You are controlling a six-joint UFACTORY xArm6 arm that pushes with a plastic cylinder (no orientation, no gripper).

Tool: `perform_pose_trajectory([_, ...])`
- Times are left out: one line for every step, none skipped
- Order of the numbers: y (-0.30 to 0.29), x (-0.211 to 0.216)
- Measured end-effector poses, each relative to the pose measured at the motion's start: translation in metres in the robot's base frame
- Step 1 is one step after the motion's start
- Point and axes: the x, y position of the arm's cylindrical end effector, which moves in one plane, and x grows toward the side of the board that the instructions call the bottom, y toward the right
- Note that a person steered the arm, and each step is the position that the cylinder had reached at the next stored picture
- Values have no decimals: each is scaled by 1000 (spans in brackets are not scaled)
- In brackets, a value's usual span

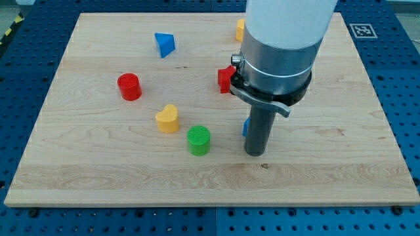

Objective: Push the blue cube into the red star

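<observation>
Behind my tip (255, 154), blue cube (245, 127) barely shows.

Lab bench: wooden board (131, 164) on blue perforated table (26, 59), fiducial tag (361, 30).

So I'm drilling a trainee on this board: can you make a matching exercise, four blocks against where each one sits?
Blocks:
1. red cylinder
2. green cylinder
3. blue triangular block
4. red star

Places:
A. partly hidden behind the arm
B. nearest the view's top
C. nearest the view's bottom
D. farthest to the view's left

Pairs: 1-D, 2-C, 3-B, 4-A
</observation>
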Motion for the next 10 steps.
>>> perform_pose_trajectory([11,0])
perform_pose_trajectory([43,-6])
perform_pose_trajectory([51,-12])
perform_pose_trajectory([25,-12])
perform_pose_trajectory([-19,-20])
perform_pose_trajectory([-43,-31])
perform_pose_trajectory([-42,-32])
perform_pose_trajectory([-22,-33])
perform_pose_trajectory([5,-33])
perform_pose_trajectory([9,-48])
